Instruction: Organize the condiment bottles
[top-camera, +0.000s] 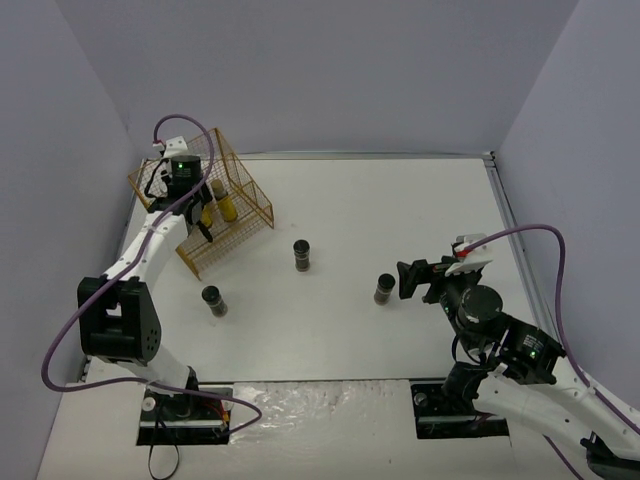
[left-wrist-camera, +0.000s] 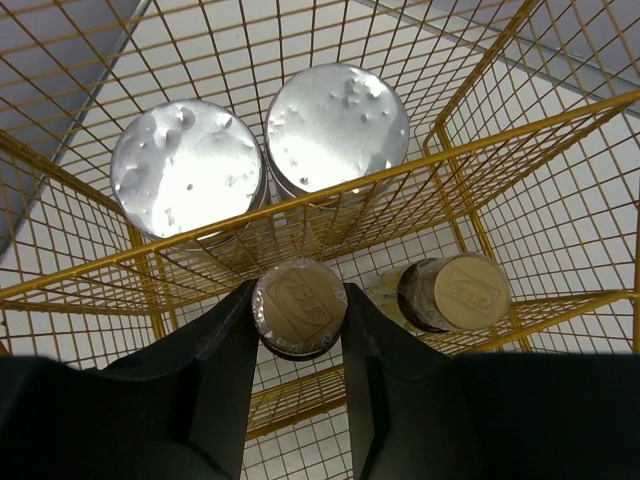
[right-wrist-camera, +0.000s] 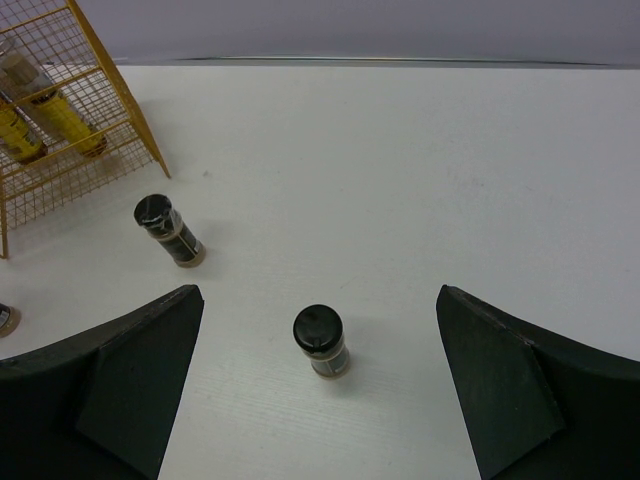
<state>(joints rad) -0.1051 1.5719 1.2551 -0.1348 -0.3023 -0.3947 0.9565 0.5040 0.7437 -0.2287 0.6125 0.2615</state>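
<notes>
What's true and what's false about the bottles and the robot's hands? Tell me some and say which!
1. Three dark jars stand on the table, outside the rack. True.
2. The right gripper holds a jar. False: it is open, and the nearest jar stands untouched in front of it.
3. The left gripper is shut on a yellow bottle inside the rack. True.
4. The silver-lidded bottles lie on the table. False: both stand in the rack.
</notes>
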